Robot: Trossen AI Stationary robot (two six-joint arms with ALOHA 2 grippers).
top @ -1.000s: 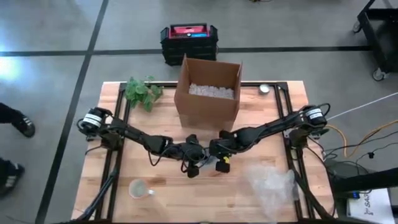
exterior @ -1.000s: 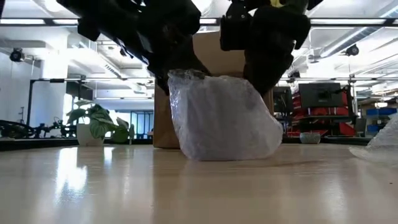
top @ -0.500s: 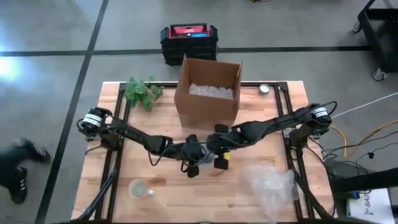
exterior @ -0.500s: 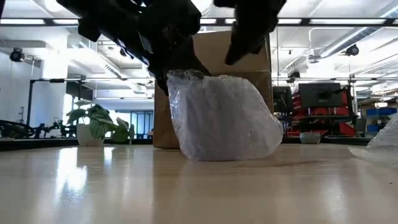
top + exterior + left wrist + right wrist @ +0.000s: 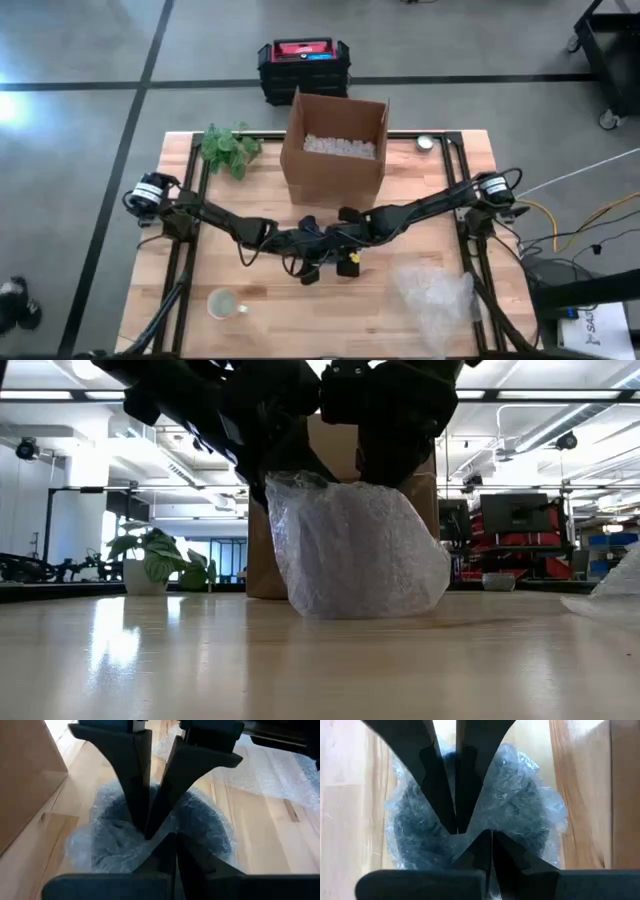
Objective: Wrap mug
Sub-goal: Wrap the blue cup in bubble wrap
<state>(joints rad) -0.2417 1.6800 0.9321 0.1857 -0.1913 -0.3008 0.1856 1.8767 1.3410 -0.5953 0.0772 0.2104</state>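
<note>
A dark mug bundled in clear bubble wrap (image 5: 360, 550) sits near the middle of the wooden surface (image 5: 250, 325), just in front of the open brown cardboard box (image 5: 335, 150). In the low view the bundle is a cloudy, crinkled mound resting flat on the wood, wider at its base; in both wrist views the dark body of the mug shows through the plastic.

From the left edge, the left arm reaches in and its left gripper (image 5: 148, 827) stands over the top of the bundle, fingers (image 5: 127, 775) drawn together to a point and pinching the wrap. Beside it, the right gripper (image 5: 456, 827) also presses down on the top of the bundle, its fingers (image 5: 427, 780) likewise closed on the plastic. The two grippers crowd together and hide the bundle in the high view.

A small white mug stands near the front left corner, a green leafy plant (image 5: 228, 147) near the back left corner. Loose sheets of clear bubble wrap (image 5: 437, 297) lie toward the front right corner.
</note>
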